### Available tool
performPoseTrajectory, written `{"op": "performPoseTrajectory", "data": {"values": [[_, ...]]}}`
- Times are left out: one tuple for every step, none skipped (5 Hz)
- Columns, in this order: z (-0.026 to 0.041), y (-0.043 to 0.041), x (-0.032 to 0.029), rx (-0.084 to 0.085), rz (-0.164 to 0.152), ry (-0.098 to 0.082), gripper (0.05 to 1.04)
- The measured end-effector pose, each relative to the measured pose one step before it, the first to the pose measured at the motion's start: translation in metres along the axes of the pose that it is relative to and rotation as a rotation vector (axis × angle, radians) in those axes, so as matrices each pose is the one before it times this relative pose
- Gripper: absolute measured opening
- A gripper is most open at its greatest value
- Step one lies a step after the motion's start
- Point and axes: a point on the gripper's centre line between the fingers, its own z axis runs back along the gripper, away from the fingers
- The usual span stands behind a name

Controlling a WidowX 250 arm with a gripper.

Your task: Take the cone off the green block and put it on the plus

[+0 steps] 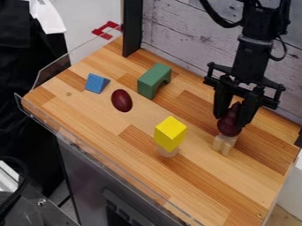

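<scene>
At the right of the camera view, my gripper hangs pointing down, shut on the dark red cone. The cone is upright with its narrow tip up between the fingers and its rounded, wide end below them. Directly under it is the pale wooden plus, standing on the table; whether the two touch I cannot tell. The green block, an arch shape, rests near the back of the table with nothing on top.
A yellow block sits on a pale wooden piece left of the plus. Farther left on the wooden table lie a dark red oval and a blue wedge. A white plank wall stands behind.
</scene>
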Motion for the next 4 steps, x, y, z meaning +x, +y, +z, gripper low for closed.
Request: {"op": "performPoseTrajectory", "data": {"values": [[0.00010,0.00026,-0.00016,-0.0018,0.0018,0.0015,0.452],[-0.00010,-0.00097,0.00009,-0.0027,-0.0008,-0.0010,0.499],[-0.00511,-0.00039,-0.00373,-0.0159,0.0080,0.0221,0.751],[-0.00482,0.00454,-0.00419,-0.0099,0.0322,0.0226,0.989]]}}
